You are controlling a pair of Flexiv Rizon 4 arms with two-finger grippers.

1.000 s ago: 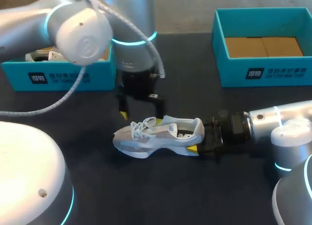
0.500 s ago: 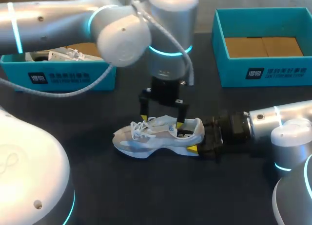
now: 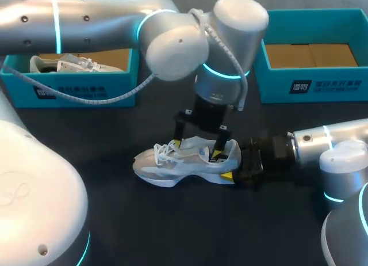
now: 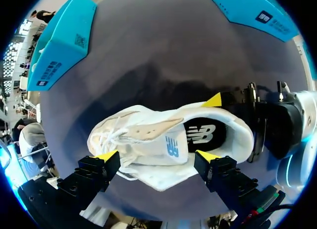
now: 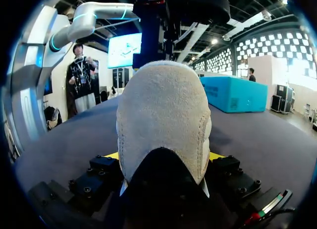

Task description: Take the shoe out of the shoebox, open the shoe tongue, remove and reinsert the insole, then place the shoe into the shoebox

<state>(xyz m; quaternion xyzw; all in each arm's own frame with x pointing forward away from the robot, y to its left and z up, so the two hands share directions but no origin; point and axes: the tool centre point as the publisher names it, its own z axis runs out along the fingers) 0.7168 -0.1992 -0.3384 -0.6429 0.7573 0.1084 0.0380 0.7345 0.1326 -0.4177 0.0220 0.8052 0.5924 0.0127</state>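
Observation:
A white shoe (image 3: 184, 161) lies on its sole on the dark table, toe toward the left. My right gripper (image 3: 234, 164) comes in from the right and is shut on the shoe's heel (image 5: 163, 125), a yellow tip showing on each side. My left gripper (image 3: 198, 148) hangs open just above the shoe's middle, its fingers (image 4: 106, 157) straddling the tongue and collar without touching. In the left wrist view the white tongue (image 4: 151, 130) lies flat behind the laces. The black insole (image 4: 204, 135) shows inside the shoe's opening.
A teal shoebox (image 3: 80, 90) at the back left holds a second white shoe (image 3: 69, 63). Another teal shoebox (image 3: 313, 84) at the back right shows only its brown cardboard floor. My left arm spans the table's back left above the first box.
My left arm has swung to the right, carrying its open gripper from over the laces to over the tongue and collar. The right gripper and the shoe have stayed put.

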